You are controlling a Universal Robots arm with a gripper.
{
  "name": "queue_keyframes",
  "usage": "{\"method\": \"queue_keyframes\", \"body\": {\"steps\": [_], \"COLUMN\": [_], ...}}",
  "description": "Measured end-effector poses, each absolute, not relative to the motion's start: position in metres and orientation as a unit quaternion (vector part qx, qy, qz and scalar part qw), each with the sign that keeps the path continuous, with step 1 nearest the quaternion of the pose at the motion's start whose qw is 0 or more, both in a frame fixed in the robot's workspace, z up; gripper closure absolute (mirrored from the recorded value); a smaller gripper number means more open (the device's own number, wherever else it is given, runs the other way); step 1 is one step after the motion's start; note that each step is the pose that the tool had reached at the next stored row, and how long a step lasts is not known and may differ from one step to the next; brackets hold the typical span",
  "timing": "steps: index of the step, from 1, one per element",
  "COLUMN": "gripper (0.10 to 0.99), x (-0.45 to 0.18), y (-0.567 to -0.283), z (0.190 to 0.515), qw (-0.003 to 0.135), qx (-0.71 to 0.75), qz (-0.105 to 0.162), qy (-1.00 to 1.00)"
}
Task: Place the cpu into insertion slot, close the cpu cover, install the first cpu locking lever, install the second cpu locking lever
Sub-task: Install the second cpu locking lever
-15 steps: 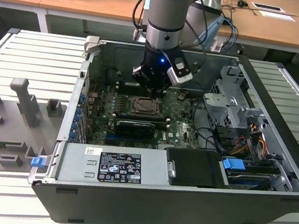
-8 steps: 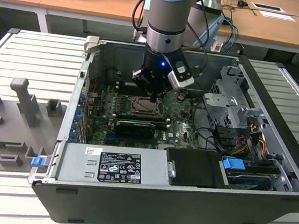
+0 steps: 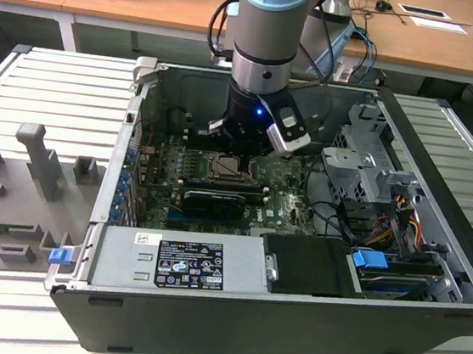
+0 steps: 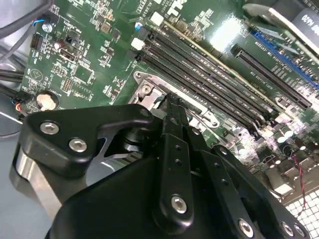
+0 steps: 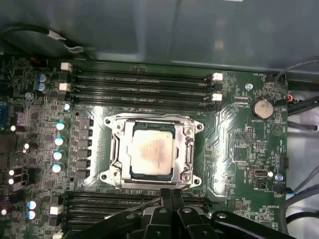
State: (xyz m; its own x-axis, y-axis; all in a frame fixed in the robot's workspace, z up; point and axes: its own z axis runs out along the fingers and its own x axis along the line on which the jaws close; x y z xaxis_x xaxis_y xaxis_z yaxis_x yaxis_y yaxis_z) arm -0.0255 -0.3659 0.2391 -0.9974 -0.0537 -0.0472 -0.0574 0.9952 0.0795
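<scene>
Green motherboard (image 5: 239, 149), pale square cpu (image 5: 152, 149) inside silver-rimmed insertion slot (image 5: 117, 149), black gripper (image 5: 172, 195) fingers together beside it.

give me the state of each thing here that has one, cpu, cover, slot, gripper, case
cpu: seated flat in the insertion slot, metal top facing up
cpu cover: closed down, framing the chip
insertion slot: filled
gripper: fingertips together, holding nothing, at the socket's edge beside the memory slots
memory slots: one module in them
computer case: side open, lying flat, motherboard exposed
</scene>
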Motion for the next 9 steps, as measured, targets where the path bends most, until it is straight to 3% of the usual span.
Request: {"method": "queue_keyframes", "body": {"steps": [3,9], "gripper": [0.980,0.980], "x": [-0.033,-0.047], "y": [-0.368,-0.378], "z": [0.239,0.235], "qw": [0.023,0.023], "qx": [-0.028,-0.030], "qz": [0.056,0.059], "qy": [0.998,0.998]}}
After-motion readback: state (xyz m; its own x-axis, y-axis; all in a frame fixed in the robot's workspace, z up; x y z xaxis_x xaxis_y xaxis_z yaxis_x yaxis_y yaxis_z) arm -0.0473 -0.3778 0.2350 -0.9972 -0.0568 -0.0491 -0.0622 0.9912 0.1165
